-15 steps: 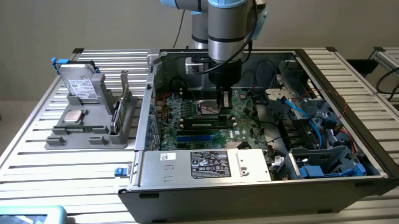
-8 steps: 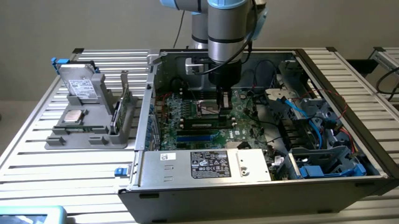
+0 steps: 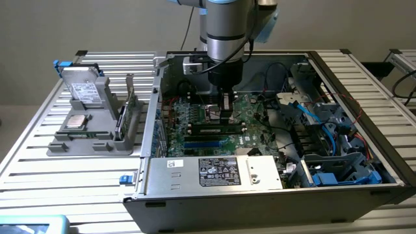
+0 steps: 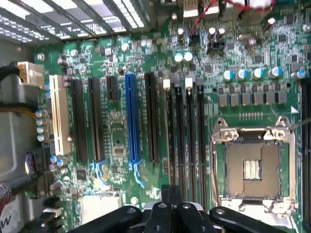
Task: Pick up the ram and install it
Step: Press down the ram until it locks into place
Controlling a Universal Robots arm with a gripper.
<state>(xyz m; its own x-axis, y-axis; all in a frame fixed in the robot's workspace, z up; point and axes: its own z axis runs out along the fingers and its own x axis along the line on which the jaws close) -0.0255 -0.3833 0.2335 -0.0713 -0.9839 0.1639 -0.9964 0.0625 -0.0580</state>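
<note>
Jaws together, you see gripper (image 3: 225,118) on ram (image 3: 217,130) seated in motherboard (image 3: 256,131) slot. Ram looks light, stiff, fragile; hold its long edges.

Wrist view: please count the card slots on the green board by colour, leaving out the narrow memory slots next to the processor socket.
White slots: 1
Blue slots: 1
Black slots: 4, one of them short
Total: 6
</note>
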